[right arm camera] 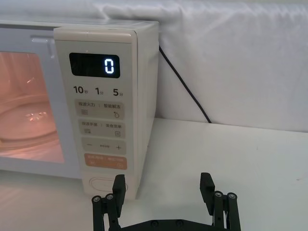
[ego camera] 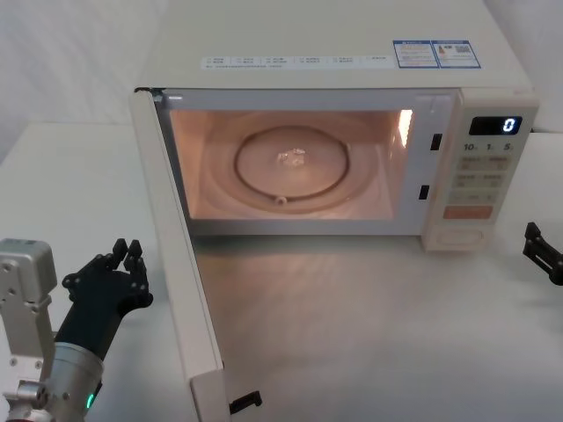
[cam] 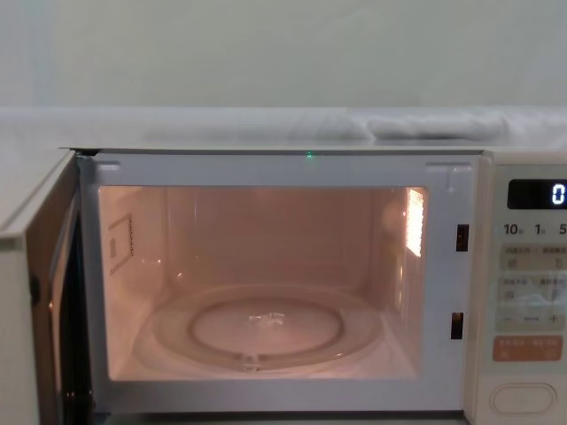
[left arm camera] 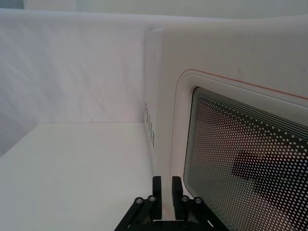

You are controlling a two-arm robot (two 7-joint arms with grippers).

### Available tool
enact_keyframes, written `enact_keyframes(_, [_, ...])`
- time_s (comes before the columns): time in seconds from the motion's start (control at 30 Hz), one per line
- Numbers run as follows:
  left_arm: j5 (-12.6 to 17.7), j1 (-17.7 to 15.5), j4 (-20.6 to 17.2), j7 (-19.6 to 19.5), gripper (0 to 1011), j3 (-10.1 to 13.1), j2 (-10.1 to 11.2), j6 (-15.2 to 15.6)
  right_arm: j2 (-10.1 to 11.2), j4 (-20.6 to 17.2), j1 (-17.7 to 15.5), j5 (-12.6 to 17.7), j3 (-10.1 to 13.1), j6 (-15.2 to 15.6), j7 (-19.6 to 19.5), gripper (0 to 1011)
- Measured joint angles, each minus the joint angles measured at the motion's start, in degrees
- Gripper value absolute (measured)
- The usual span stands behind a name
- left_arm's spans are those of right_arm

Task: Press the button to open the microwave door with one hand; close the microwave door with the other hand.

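The fingers [left arm camera: 156, 185] of the left gripper [left arm camera: 165, 185] are seen held close together with only a narrow slit between them, nothing being grasped, while the fingers [right arm camera: 119, 185] of the right gripper [right arm camera: 162, 185] are spread wide apart and hold nothing. The microwave [ego camera: 334, 53] is shown on the white table [ego camera: 53, 176] with its lit cavity [cam: 257, 274] exposed. The microwave door [ego camera: 180, 272] is swung fully out towards the robot, hinged at the left; its outer face with the dotted glass window [left arm camera: 245, 163] and thin pink outline is given by the left wrist view alone, where the fingertips lie just beside the door's edge. In the head view the left gripper [ego camera: 123, 259] is seen outside the door, near its outer face, and the right gripper [ego camera: 544, 253] at the right edge, apart from the keypad strip [ego camera: 479, 176]. The glass turntable [cam: 266, 328] is seen from the side in the chest view. The display [right arm camera: 94, 65] reading 0 and the orange key [right arm camera: 105, 160] are clearest in the right wrist view. The button [right arm camera: 103, 184] lies at the bottom of the strip, near the right gripper's fingers.
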Motion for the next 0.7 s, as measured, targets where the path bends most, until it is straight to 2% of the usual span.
enact_keyframes(0.17, [0.0,0.0,0.0,0.0,8,0.0,0.0,0.0,0.0,0.0,0.0,0.0,0.0,0.0,0.0,1002])
enact_keyframes(0.53, [0.06,0.01,0.0,-0.04,0,-0.04,-0.03,-0.1,0.0,0.0,0.0,0.0,0.0,0.0,0.0,1002])
enact_keyframes(0.7, [1.04,0.2,-0.25,-0.47,0,-0.96,-0.41,-1.7,0.0,0.0,0.0,0.0,0.01,0.0,0.0,1002])
